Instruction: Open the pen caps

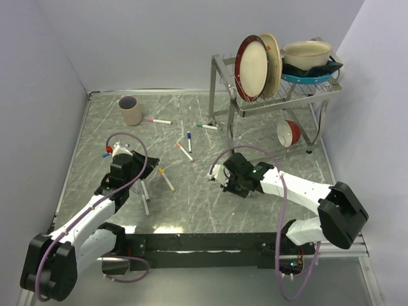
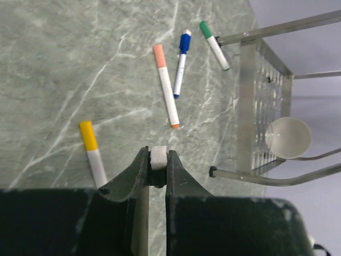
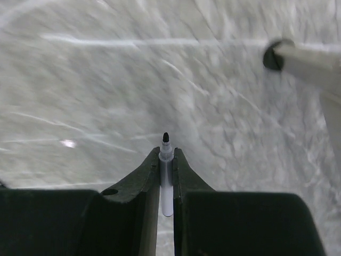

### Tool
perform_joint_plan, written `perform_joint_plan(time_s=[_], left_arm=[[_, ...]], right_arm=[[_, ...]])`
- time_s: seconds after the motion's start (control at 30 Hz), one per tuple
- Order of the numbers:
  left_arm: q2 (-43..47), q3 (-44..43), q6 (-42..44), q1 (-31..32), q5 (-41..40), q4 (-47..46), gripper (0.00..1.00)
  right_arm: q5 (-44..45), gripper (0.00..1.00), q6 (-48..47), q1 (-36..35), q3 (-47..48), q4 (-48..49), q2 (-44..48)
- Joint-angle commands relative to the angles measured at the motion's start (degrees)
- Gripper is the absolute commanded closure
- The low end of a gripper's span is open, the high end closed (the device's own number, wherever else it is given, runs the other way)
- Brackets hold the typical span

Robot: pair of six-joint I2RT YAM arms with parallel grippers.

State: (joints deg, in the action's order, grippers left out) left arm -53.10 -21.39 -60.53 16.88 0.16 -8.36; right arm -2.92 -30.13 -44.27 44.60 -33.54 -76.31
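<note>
My right gripper (image 3: pixel 166 152) is shut on a thin white pen (image 3: pixel 166 184) whose bare black tip (image 3: pixel 165 137) sticks out past the fingertips. In the top view this gripper (image 1: pixel 218 174) hovers at mid table. My left gripper (image 2: pixel 158 154) is shut on a short piece, white at its end and dark beneath, which looks like a pen cap (image 2: pixel 159 158). Capped pens lie on the table beyond it: yellow cap (image 2: pixel 88 135), salmon cap (image 2: pixel 159 55), blue cap (image 2: pixel 185 41), green cap (image 2: pixel 205 29). A pink-capped pen (image 1: pixel 157 120) lies near the mug.
A metal dish rack (image 1: pixel 274 95) with plates and bowls stands at the back right, with a red bowl (image 1: pixel 290 132) under it. A beige mug (image 1: pixel 130 109) stands at the back left. Small red and blue pieces (image 1: pixel 108 150) and loose pens (image 1: pixel 145 194) lie by my left arm.
</note>
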Motion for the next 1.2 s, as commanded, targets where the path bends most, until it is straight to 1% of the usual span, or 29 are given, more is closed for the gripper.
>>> perform_joint_plan(time_s=[0.0, 0.07, 0.27, 0.37, 0.4, 0.47, 0.5, 0.53, 0.6, 0.67, 0.77, 0.9, 1.1, 1.17], left_arm=[[-1.6, -2.0, 3.7, -0.5, 0.1, 0.2, 0.99], [-2.5, -2.5, 5.0, -1.2, -0.1, 0.5, 0.99], [-7.2, -4.9, 6.6, -3.3, 0.4, 0.7, 0.99], [-9.2, -7.3, 7.4, -4.1, 0.0, 1.6, 0.99], [-10.1, -7.7, 7.4, -4.3, 0.0, 1.9, 0.99], [-11.0, -8.7, 7.5, -4.8, -0.1, 3.1, 0.99], [-11.8, -9.7, 7.5, -5.0, 0.0, 3.4, 0.99], [-12.5, -10.2, 7.5, -5.4, 0.0, 3.8, 0.99], [-14.4, -12.2, 7.3, -5.8, -2.6, 5.7, 0.99], [-15.7, -14.3, 7.1, -6.6, -3.3, 7.9, 0.99], [-18.2, -15.8, 7.0, -7.4, -3.4, 8.2, 0.99], [-19.6, -16.7, 7.9, -7.7, -1.7, 8.2, 0.99], [-20.6, -16.9, 10.9, -7.7, 2.2, 8.3, 0.99], [-20.6, -16.9, 12.6, -7.7, 5.2, 8.3, 0.99]], right_arm=[[3.7, 0.93, -1.2, 2.6, 0.3, 4.0, -0.5], [3.1, 0.9, -1.2, 3.4, 0.2, 3.4, -1.1], [0.5, 0.84, -1.4, 4.5, 0.8, 1.2, -5.6], [0.1, 0.79, -1.4, 4.6, 1.1, 1.0, -6.7], [-0.1, 0.75, -1.3, 4.5, 1.2, 1.0, -6.6], [-0.7, 0.7, -1.2, 4.6, 1.3, 0.8, -6.6], [-0.9, 0.66, -1.2, 4.6, 1.4, 0.8, -6.6], [-1.0, 0.63, -1.2, 4.7, 1.4, 0.7, -6.7], [-1.2, 0.62, -1.2, 4.6, 1.5, 0.4, -6.9], [-1.3, 0.61, -1.2, 4.7, 1.6, 0.2, -7.0], [-1.3, 0.59, -1.1, 4.6, 1.9, 0.2, -6.4], [-2.5, 0.53, -0.9, 4.7, 2.2, 0.0, -3.1], [-6.0, 0.52, -1.5, 4.7, 2.0, -0.5, 2.6], [-7.4, 0.51, -1.9, 4.7, 1.7, -0.6, 4.1]])
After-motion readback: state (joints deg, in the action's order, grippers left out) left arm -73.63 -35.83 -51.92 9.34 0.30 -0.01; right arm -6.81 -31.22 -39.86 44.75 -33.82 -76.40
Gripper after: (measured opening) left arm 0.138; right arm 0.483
